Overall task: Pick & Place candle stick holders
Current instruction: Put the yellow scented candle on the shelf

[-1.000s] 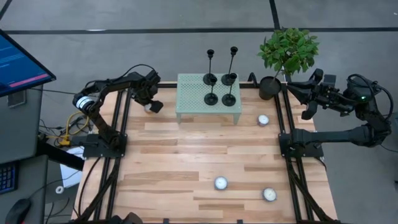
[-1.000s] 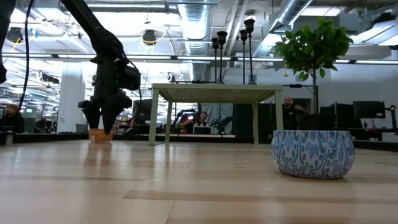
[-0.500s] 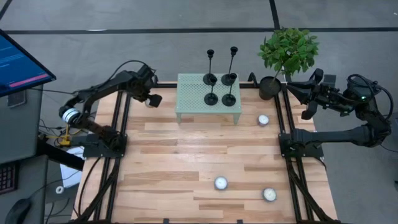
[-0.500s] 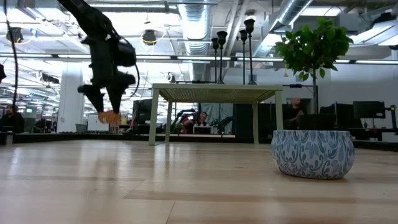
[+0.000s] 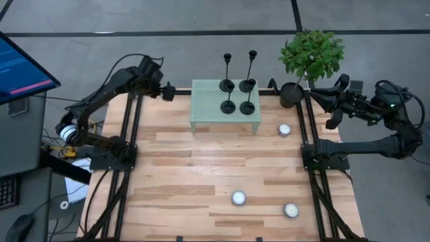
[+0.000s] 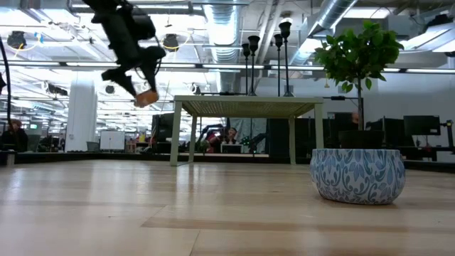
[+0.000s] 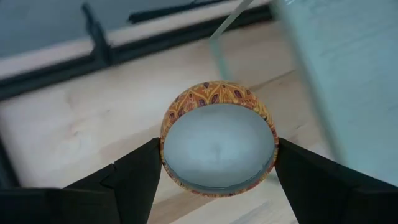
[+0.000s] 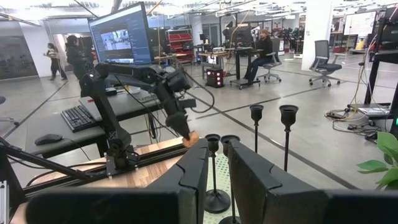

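Four black candle stick holders stand by their disc bases on a pale green perforated stand (image 5: 208, 114) at the table's far middle, two tall (image 5: 228, 85) (image 5: 248, 85) and two short (image 5: 228, 107) (image 5: 247, 107). My left gripper (image 5: 168, 92) is to the left of the stand and high above the table. It is shut on a small round candle in an orange patterned tin (image 7: 217, 146), which also shows in the low view (image 6: 147, 97). My right gripper (image 8: 217, 165) waits shut at the far right edge beside the plant. My left gripper pinches the candle tin between its two fingers (image 7: 140, 171), on opposite sides of the round wall (image 7: 166, 134). In the low view the fingers slant downward, with the tin at their free ends. The tin is lifted clear of the table and tilted.
A potted plant (image 5: 309, 57) stands at the far right corner. Three more small candles lie on the table (image 5: 284, 130) (image 5: 238, 197) (image 5: 290, 210); one looms large in the low view (image 6: 357, 174). A monitor (image 5: 23, 67) stands off the left edge.
My left gripper has risen from the tabletop with the candle tin, going toward the far edge and tipping as it went. The tin, which sat on the table a second ago, now hangs clear at about the height of the stand's top.
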You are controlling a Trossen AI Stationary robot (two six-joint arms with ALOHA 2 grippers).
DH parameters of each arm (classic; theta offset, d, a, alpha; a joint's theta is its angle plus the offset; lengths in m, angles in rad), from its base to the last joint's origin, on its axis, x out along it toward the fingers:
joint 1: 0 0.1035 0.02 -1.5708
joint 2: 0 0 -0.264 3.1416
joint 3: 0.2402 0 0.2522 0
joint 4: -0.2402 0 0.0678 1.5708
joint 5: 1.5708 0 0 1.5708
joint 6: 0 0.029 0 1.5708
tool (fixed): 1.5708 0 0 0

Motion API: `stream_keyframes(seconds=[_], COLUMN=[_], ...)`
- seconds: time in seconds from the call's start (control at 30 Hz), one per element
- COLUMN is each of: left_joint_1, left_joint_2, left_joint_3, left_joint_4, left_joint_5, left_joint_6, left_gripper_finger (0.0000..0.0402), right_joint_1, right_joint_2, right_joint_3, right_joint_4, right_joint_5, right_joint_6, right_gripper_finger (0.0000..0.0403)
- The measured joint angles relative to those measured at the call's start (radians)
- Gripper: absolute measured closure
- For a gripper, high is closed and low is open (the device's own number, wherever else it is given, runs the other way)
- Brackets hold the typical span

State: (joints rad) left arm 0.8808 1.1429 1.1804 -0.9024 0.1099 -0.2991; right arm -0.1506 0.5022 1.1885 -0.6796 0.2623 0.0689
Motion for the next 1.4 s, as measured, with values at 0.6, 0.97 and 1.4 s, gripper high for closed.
stream_keyframes(seconds=[0.6, 0.97, 1.4], left_joint_1=[-0.184, -0.219, -0.215], left_joint_2=[0.229, 0.394, 0.527], left_joint_3=[0.283, 0.443, 0.511], left_joint_4=[0.03, 0.089, 0.119], left_joint_5=[0.001, -0.002, -0.043], left_joint_6=[-0.029, -0.008, 0.037], left_gripper_finger=[0.0108, 0.0108, 0.0108], right_joint_1=[0.0, 0.0, 0.0], right_joint_2=[0.0, 0.0, 0.0], right_joint_3=[0.0, 0.0, 0.0], right_joint_4=[-0.002, -0.013, -0.026], right_joint_5=[0.0, -0.003, -0.003], right_joint_6=[0.0, 0.0, 0.004], right_gripper_finger=[0.0347, 0.0347, 0.0347])
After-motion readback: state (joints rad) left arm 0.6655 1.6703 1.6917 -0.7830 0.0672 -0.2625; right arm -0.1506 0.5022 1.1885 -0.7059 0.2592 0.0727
